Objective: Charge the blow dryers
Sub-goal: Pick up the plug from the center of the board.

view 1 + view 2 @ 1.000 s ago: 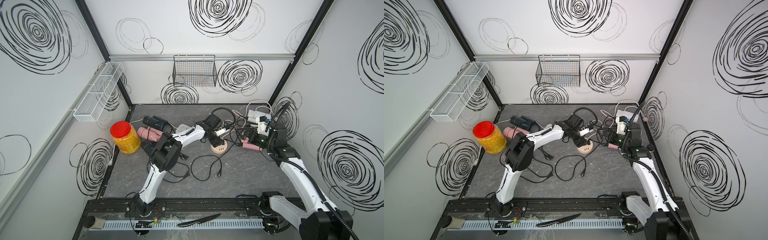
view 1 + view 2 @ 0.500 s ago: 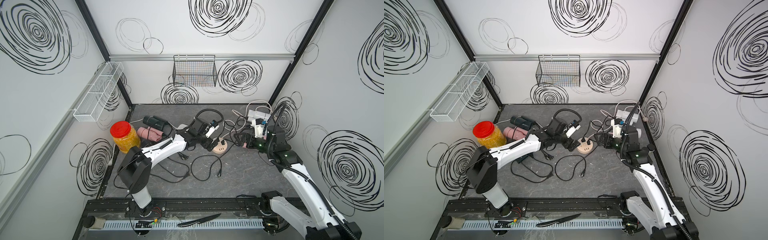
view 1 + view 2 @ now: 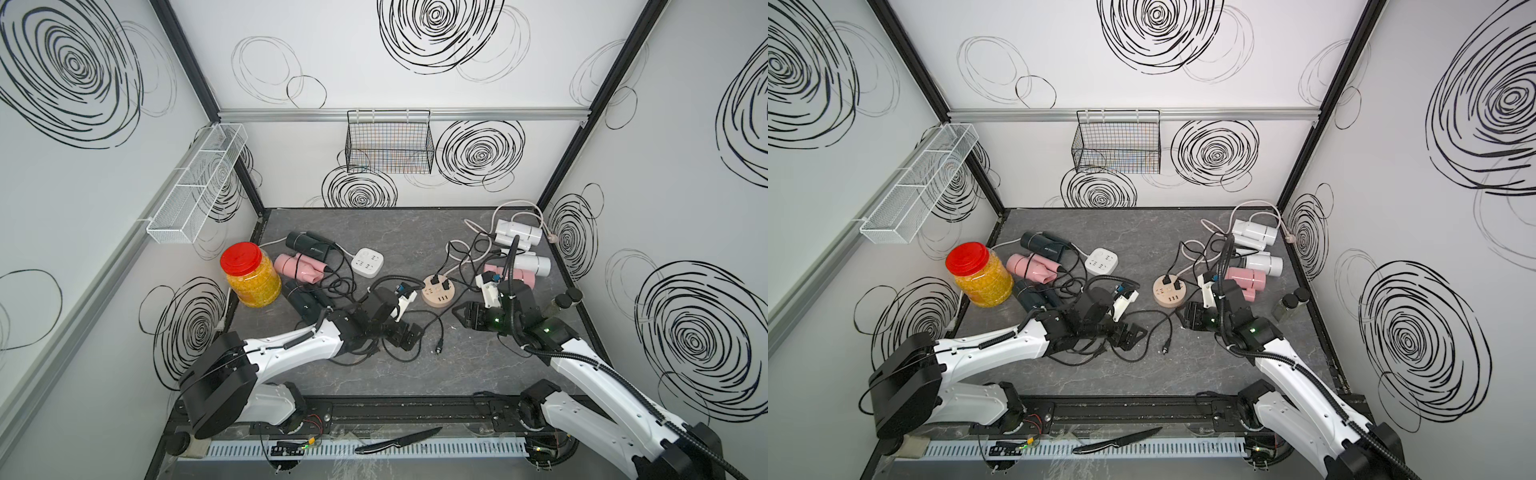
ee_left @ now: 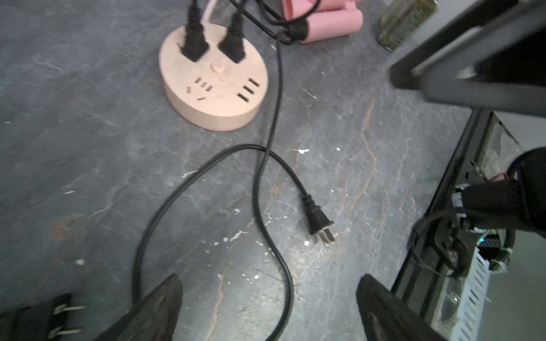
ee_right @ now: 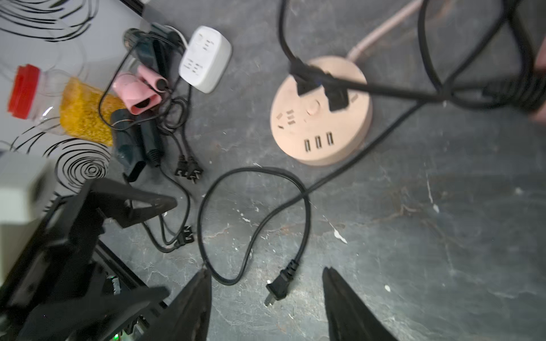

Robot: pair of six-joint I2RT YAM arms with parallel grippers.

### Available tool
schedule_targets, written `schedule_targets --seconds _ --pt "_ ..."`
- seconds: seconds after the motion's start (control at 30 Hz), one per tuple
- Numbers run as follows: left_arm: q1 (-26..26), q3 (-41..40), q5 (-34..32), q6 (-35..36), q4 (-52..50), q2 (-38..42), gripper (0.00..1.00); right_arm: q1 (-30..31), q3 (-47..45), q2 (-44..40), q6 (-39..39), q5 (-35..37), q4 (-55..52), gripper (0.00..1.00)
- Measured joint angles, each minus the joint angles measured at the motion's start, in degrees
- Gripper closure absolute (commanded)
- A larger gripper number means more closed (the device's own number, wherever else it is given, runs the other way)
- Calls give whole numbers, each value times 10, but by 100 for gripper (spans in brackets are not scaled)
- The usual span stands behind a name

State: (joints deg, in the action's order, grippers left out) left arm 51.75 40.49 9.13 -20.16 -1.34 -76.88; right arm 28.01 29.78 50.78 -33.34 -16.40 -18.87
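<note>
In both top views, three blow dryers lie at the left: dark teal point(image 3: 307, 243), pink point(image 3: 297, 268), dark point(image 3: 305, 303). At the right lie two white ones point(image 3: 517, 232) point(image 3: 532, 264) and a pink one point(image 3: 511, 276). Two black plugs sit in the round beige hub point(image 3: 436, 293) point(image 4: 212, 82). A loose plug point(image 3: 438, 347) point(image 5: 277, 288) lies on the table between the spread fingers of my right gripper point(image 5: 266, 273) point(image 3: 461, 316), untouched. My left gripper point(image 4: 269, 277) point(image 3: 410, 332) hangs open over a black cord, holding nothing.
A white square power strip point(image 3: 367, 262) sits behind the cord tangle. A red-lidded jar point(image 3: 249, 274) stands at the left edge, two small bottles point(image 3: 564, 301) at the right edge. A knife point(image 3: 399, 440) lies on the front rail. A wire basket point(image 3: 388, 141) hangs on the back wall.
Both arms have drawn back from the hub toward the front. The left gripper has moved up and over the cords. The right gripper has come over the loose plug with its jaws narrower.
</note>
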Motion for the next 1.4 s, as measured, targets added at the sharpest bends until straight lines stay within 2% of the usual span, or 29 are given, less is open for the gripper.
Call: schedule_targets --seconds 0.1,0.27,0.37,0.53,0.7,0.9,1.2,1.4 --pt "22 -2 -4 -14 18 -9 7 -10 -42 33 -47 4 42 40" --pt "43 -2 -37 -36 47 -44 9 -91 -70 119 -112 -38 145 44" --pt "54 -2 -50 -44 59 -62 9 -117 -70 179 -134 -62 202 47" --pt "61 3 -63 -50 74 -84 10 -120 -68 246 -166 -86 277 50" --pt "61 4 -71 -52 85 -89 10 -120 -62 269 -179 -96 321 52" --pt "61 5 -77 -54 92 -99 10 -120 -58 287 -183 -97 347 61" --pt "61 5 -82 -56 104 -99 10 -120 -54 319 -186 -97 381 70" --pt "63 5 -83 -58 105 -99 10 -120 -54 349 -193 -97 413 81"
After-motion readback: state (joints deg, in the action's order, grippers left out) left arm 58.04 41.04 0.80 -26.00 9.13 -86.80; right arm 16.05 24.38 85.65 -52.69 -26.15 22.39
